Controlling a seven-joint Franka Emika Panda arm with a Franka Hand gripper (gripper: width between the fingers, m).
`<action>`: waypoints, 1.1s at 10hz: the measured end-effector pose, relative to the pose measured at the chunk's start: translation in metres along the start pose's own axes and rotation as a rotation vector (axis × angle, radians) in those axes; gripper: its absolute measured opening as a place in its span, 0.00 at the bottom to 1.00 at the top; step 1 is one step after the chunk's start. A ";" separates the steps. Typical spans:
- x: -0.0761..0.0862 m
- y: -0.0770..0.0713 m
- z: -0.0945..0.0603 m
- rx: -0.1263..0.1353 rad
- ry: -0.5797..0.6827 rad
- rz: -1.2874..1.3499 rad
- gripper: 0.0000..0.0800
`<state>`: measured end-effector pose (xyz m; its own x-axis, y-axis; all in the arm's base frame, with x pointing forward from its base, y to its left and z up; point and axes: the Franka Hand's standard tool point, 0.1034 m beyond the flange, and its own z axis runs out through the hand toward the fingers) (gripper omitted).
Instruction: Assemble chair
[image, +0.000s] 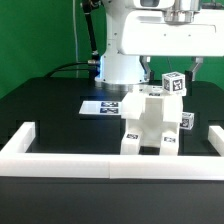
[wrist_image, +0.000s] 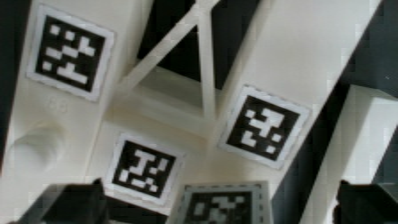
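The black counter (image: 50, 110) carries the white chair (image: 150, 125), lying down. Behind the chair, toward the exterior view's left, lies the flat marker board (image: 100, 105). A low white barrier wall (image: 60, 163) runs in front of the chair; the robot base (image: 120, 65) stands farther behind.

A green wall (image: 40, 30) is at the back. A black table (image: 50, 115) stands before it, with a low white wall (image: 70, 160) along its near edge. The marker board (image: 98, 105) lies on the table.

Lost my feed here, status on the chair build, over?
Gripper up above chair, jaws unclear. Chair lying down on table, partly built, not held. Low wall just in front.
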<state>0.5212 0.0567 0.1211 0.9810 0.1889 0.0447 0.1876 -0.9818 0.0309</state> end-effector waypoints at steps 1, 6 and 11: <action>0.000 0.000 0.000 0.000 0.000 0.000 0.81; -0.002 -0.001 0.000 0.002 -0.011 0.001 0.81; -0.004 -0.007 -0.009 0.030 -0.143 0.031 0.81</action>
<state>0.5156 0.0629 0.1292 0.9830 0.1555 -0.0975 0.1564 -0.9877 0.0013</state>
